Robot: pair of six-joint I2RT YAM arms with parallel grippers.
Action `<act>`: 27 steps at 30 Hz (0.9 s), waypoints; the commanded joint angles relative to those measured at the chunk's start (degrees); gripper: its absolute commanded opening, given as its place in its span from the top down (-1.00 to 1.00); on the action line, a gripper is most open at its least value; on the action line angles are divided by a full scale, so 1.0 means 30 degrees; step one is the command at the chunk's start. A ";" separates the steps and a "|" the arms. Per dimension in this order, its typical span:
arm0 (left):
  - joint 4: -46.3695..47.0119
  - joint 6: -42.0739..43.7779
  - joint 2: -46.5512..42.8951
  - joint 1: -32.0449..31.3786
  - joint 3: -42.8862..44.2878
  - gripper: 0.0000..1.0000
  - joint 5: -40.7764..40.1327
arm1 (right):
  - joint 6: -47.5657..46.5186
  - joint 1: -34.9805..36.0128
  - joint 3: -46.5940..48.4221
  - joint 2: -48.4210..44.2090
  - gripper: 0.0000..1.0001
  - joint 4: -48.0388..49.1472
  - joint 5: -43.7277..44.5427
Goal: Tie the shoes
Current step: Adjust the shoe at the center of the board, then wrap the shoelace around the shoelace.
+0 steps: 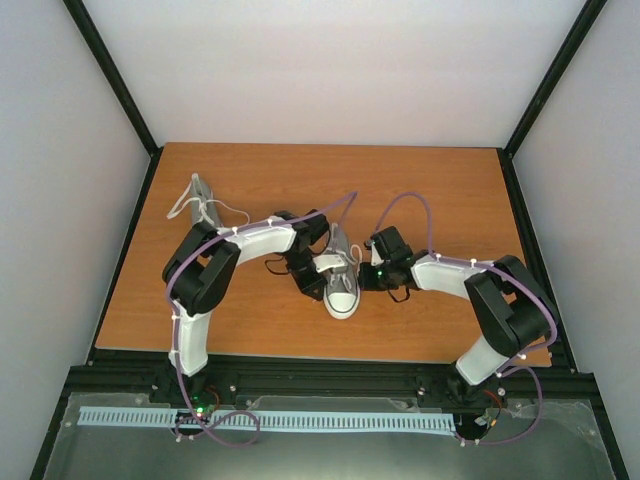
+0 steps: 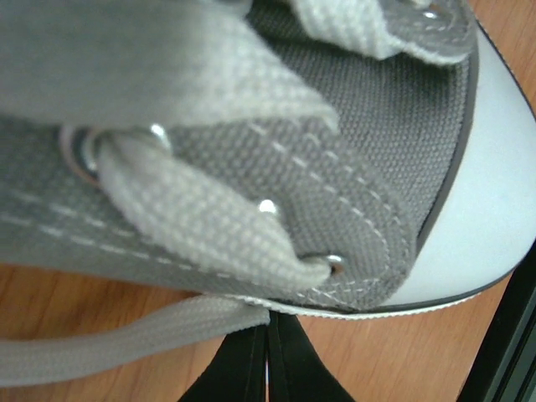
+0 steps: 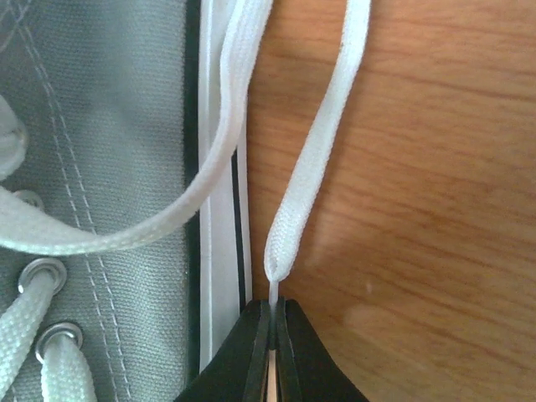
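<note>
The right gripper [image 3: 273, 328] was pinched shut on the tip of a flat white lace [image 3: 311, 180]; the left gripper [image 2: 268, 356] was closed on the other lace end [image 2: 109, 343]. Between the 2 lay a grey canvas sneaker with white toe cap [image 1: 342, 282], lengthwise near-to-far, toe toward the near edge of the brown wooden table [image 1: 430, 190].

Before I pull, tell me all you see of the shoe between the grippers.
The shoe is grey canvas with metal eyelets, white stitching, white rubber toe cap and sole, upright on the wooden table, toe toward the arms. Its white laces are untied; the left gripper and right gripper each pinch one loose end.
</note>
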 commanded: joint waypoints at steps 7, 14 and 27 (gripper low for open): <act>-0.1112 0.1200 -0.2468 0.0591 0.0573 0.98 0.0374 | -0.0188 0.0448 0.0164 -0.2372 0.94 -0.1792 0.0897; -0.4330 0.1380 -0.4509 0.3334 0.3763 0.98 0.0296 | -0.2283 -0.2847 -0.0040 -0.6069 0.88 -0.5493 0.1752; -0.6349 0.1770 -0.5144 0.3633 1.0034 0.99 0.3007 | -1.0419 -0.1229 0.2521 -0.7505 -0.25 -0.4178 -0.2771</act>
